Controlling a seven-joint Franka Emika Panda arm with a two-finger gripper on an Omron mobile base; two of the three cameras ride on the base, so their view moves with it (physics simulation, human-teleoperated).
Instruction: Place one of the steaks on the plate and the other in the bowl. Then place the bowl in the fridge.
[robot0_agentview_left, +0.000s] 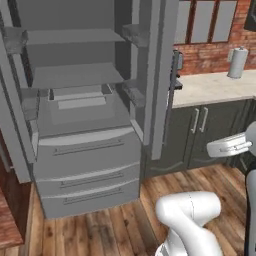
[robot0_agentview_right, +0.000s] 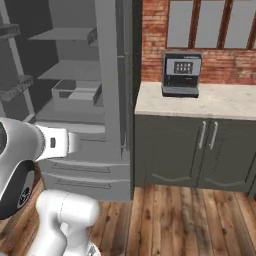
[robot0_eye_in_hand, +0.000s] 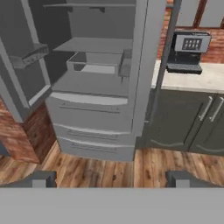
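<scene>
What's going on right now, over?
Gripper open, holding nothing. Fridge ahead, doors open, shelves bare. Nothing blocking the way to it.

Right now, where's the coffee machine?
The coffee machine sits on the pale counter just right of the open fridge, against the brick wall, above the dark cabinets.

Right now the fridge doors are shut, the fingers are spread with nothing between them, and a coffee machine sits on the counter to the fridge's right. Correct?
Not quite: the fridge doors stand open, its bare shelves showing in the hand view. The rest holds: the fingers are spread with nothing between them, and the coffee machine sits on the counter to the fridge's right.
</scene>
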